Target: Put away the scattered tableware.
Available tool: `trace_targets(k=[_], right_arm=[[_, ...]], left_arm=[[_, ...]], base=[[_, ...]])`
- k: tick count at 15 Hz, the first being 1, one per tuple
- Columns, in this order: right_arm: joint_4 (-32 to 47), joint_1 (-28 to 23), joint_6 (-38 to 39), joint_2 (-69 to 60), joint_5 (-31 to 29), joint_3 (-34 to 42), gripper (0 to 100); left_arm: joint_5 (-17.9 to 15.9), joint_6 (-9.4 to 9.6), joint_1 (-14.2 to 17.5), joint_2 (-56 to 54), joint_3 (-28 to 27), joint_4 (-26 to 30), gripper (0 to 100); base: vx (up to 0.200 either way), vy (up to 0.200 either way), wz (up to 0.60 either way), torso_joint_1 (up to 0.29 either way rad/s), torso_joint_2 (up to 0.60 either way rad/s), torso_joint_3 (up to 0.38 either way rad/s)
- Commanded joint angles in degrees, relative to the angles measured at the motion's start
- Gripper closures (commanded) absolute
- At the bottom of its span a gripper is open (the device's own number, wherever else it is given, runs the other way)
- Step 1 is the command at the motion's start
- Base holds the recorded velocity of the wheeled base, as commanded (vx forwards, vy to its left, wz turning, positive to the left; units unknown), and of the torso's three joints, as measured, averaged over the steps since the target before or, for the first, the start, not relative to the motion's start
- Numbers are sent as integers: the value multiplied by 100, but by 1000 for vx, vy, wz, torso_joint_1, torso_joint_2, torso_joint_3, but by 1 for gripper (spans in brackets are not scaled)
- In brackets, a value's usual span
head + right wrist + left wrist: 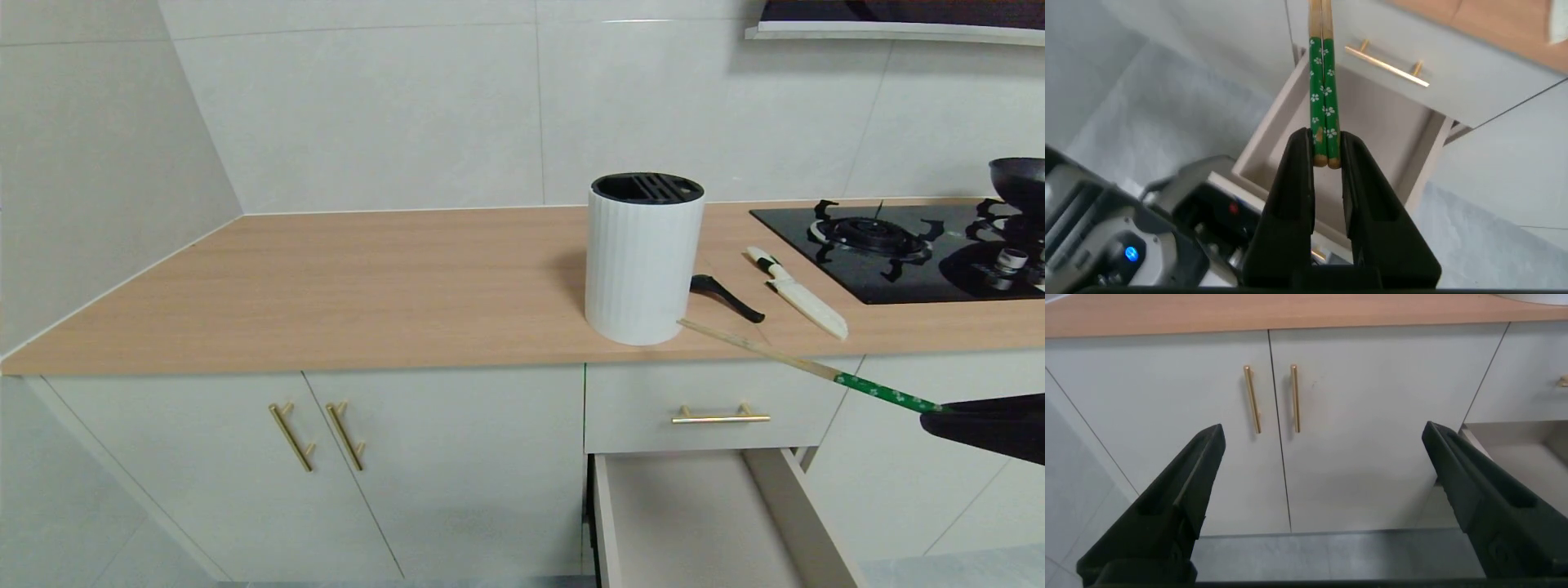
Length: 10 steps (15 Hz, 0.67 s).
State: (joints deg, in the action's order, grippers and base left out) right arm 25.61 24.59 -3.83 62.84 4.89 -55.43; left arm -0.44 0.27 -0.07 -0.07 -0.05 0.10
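My right gripper (1326, 155) is shut on a pair of chopsticks (1321, 90) with green flowered ends. In the head view the chopsticks (804, 366) slant up from the right gripper (939, 412), at the right edge below counter height, to the base of the white ribbed utensil holder (643, 261) on the wooden counter (367, 278). A black spoon (727, 297) and a white-bladed knife (798, 293) lie on the counter right of the holder. My left gripper (1323, 498) is open, low in front of the cabinet doors (1274, 433).
A drawer (694, 523) stands pulled open below the counter, under a shut drawer with a gold handle (720, 417). A black gas hob (906, 245) with a dark pan (1020, 181) sits at the counter's right. Tiled walls close off the back and left.
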Motion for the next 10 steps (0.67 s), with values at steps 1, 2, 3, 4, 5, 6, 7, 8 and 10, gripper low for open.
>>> trace_targets(k=[1,2,3,4,5,6,7,8,10], right_arm=[[-12,152,-4,70,3,120,100],[-21,257,-4,79,3,173,100],[-21,415,-13,123,-5,217,100],[-30,450,-13,141,3,243,100],[-30,450,-30,176,3,270,100],[-30,459,-30,211,3,278,100],[-30,512,-39,246,-5,287,100],[-30,538,-65,255,-5,305,100],[-30,547,-65,308,-5,331,100]], left_arm=[[0,0,-1,7,5,-1,0],[0,0,-10,7,5,-1,0],[0,0,-1,7,-4,-1,0],[0,0,-1,7,5,-1,0],[0,0,-1,7,5,-1,0],[0,0,-1,7,5,-1,0],[0,0,-1,7,5,-1,0],[0,0,-1,7,5,-1,0],[0,0,-1,7,5,-1,0]], base=[[0,0,0,0,0,0],[0,0,0,0,0,0],[0,0,0,0,0,0],[0,0,0,0,0,0],[0,0,0,0,0,0],[0,0,0,0,0,0],[0,0,0,0,0,0],[0,0,0,0,0,0],[0,0,0,-83,183,115]])
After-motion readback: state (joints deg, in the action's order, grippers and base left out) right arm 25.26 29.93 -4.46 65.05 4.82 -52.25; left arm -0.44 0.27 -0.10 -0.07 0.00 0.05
